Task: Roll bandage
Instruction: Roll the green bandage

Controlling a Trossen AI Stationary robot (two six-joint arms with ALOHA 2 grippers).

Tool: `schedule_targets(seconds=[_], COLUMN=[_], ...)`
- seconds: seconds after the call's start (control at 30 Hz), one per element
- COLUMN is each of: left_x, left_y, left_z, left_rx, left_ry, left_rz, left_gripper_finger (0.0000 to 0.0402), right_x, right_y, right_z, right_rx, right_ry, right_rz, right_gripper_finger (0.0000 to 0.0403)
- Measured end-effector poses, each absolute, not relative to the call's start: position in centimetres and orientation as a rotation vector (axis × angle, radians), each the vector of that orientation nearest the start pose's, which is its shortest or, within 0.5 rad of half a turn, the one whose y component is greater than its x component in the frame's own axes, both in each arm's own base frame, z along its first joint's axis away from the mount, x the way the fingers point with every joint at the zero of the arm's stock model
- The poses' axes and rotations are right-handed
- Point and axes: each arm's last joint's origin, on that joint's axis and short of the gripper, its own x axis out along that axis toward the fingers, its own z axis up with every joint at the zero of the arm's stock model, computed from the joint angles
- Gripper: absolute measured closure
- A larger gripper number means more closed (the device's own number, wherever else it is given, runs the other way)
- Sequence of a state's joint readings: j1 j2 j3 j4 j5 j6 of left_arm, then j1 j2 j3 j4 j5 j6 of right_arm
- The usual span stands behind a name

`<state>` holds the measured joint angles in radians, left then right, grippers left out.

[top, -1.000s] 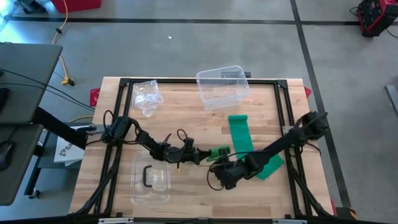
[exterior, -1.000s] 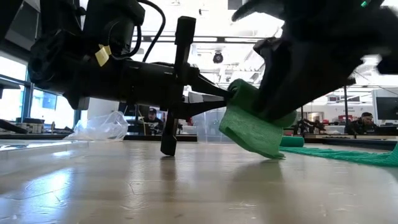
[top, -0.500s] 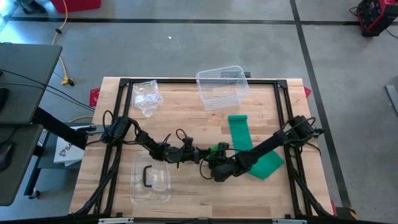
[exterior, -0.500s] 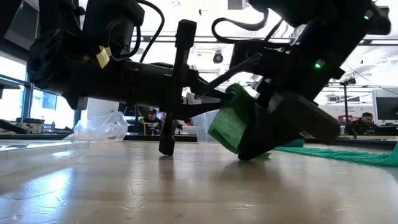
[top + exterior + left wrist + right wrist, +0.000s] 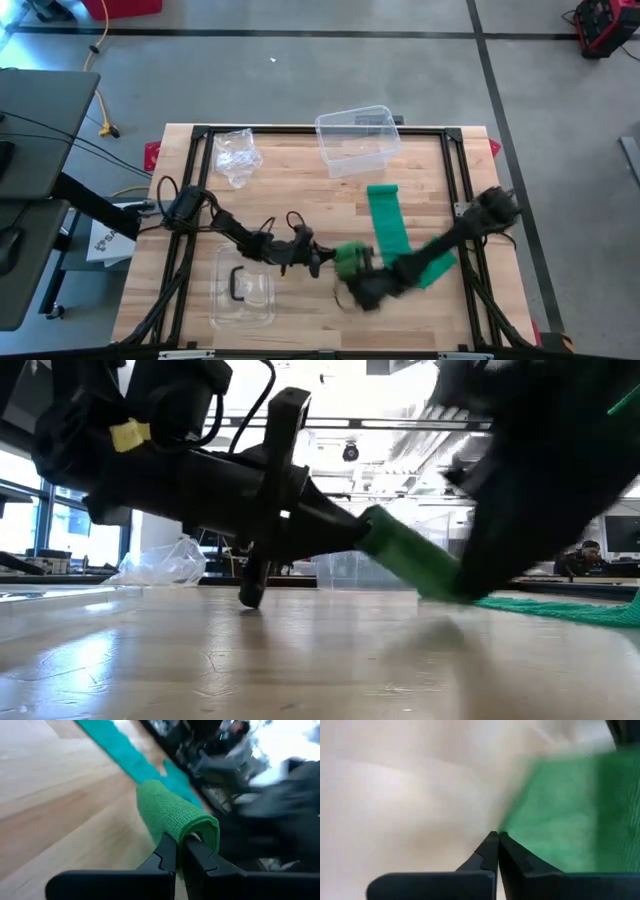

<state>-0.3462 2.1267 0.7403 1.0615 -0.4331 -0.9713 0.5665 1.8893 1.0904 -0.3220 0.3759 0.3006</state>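
A green bandage roll [image 5: 350, 260] hangs just above the wooden table near its middle front. It is a short tube in the left wrist view [image 5: 170, 812]. A separate teal strip [image 5: 388, 215] lies flat on the table, running toward the far right. My left gripper [image 5: 178, 851] comes from the left and is shut on the roll's end. My right gripper [image 5: 364, 291] reaches in from the right, just near of the roll, blurred and shut. Its fingertips [image 5: 496, 836] stand at the edge of green bandage cloth [image 5: 560, 820]. My left gripper pinches the wall of the roll's open end [image 5: 192, 836], one finger in the hollow and one outside. The fingers come nearly level from the table's left, along the roll's axis. The roll sticks out beyond the fingertips, clear of the table. My right gripper's shut tips meet at the cloth's edge; whether they touch it I cannot tell.
A clear plastic box [image 5: 358, 140] stands at the far middle, with a crumpled clear bag [image 5: 238, 155] to its left. A clear lid with a black handle [image 5: 243, 288] lies at the near left. A black frame [image 5: 300, 130] borders the table.
My left gripper has rolled about its own axis and carried the roll slightly toward the near edge. The roll now points more lengthwise in the low view. My right gripper swung in toward the roll, then drew back toward the near right and sank.
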Motion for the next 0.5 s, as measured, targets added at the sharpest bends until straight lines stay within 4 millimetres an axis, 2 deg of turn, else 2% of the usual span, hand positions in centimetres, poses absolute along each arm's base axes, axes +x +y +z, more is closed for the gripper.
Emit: schedule_targets(seconds=[0.07,0.17,0.33,0.4,0.5], left_x=[33.4,33.1,32.2,31.8,31.2], left_y=[-10.8,-11.1,-12.7,-13.4,-14.1], left_z=[7.1,7.7,8.9,9.5,10.0], left_rx=[-0.802,-0.746,-0.653,-0.627,-0.566], left_ry=[0.273,0.322,0.384,0.396,0.393], left_rz=[0.226,0.217,0.143,0.122,0.172], left_gripper_finger=[0.0399,0.0399,0.0399,0.0399,0.0399], right_x=[29.4,27.2,24.5,24.5,25.0], right_y=[20.3,22.3,23.5,23.1,22.7], right_z=[16.4,19.7,25.4,26.3,26.3], right_rx=[-0.159,-0.088,-0.049,-0.065,-0.06], right_ry=[0.922,0.794,0.611,0.595,0.611], right_rz=[0.098,0.117,0.057,0.015,0.009], right_gripper_finger=[0.0403,0.0403,0.0403,0.0403,0.0403])
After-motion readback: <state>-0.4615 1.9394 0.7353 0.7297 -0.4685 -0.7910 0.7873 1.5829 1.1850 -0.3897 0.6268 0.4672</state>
